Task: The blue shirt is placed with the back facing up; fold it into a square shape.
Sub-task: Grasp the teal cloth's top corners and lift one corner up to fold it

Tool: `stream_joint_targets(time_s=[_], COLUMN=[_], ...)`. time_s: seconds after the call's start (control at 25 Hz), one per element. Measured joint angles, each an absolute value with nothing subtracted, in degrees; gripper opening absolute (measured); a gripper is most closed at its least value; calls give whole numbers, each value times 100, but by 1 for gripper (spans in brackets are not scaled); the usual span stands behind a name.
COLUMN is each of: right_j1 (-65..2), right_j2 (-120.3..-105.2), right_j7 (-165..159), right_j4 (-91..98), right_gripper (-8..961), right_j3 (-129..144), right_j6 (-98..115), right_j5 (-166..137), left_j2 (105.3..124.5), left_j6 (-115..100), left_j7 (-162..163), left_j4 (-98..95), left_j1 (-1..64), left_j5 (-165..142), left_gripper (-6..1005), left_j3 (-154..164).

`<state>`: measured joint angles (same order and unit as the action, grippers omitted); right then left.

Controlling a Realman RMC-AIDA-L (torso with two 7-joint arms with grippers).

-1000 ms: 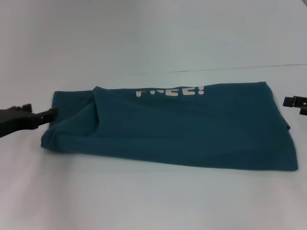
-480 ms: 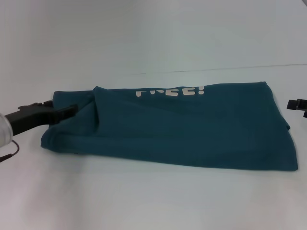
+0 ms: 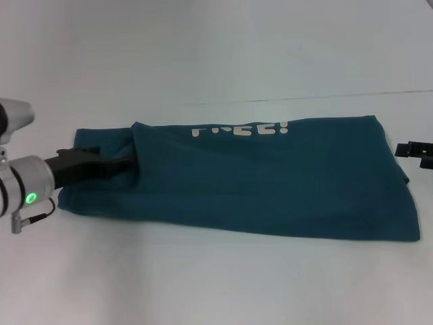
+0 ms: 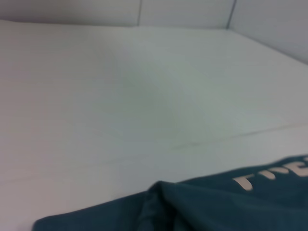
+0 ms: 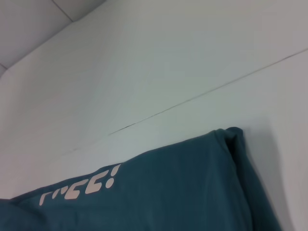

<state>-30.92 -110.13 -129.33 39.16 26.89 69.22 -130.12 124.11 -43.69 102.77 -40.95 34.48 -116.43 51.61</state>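
Note:
The blue shirt (image 3: pixel 270 183) lies on the white table as a long folded band. White lettering (image 3: pixel 240 128) shows along its far edge. My left gripper (image 3: pixel 125 162) reaches in from the left, low over the shirt's left end, with its tip at a raised fold there. My right gripper (image 3: pixel 414 150) shows only partly at the right edge, just beyond the shirt's right end and apart from it. The left wrist view shows the shirt (image 4: pixel 231 202) with its left-end fold. In the right wrist view lies the shirt (image 5: pixel 168 192) with its far right corner.
The white table (image 3: pixel 216 61) stretches on behind the shirt, and a thin dark seam line (image 3: pixel 304 98) crosses it. A strip of white table also lies in front of the shirt.
My left arm has advanced to the right, from the shirt's left edge to over its left end. The right gripper has shifted slightly at the right edge. The shirt's shape is unchanged.

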Motion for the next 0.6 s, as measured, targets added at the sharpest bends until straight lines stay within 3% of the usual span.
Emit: stream_joint_targets(time_s=[0.6], right_j1=[-3199], right_j2=[-11038], right_j7=[-12998], right_j4=[3847], right_gripper=[839], right_j3=[2725], right_j6=[6881], right_j5=[-13016], left_j2=[12428], left_j6=[-3157], left_j7=[10274], left_j4=[-3785], left_j1=[3637], left_j5=[-11663], left_gripper=[808], left_j3=[5869])
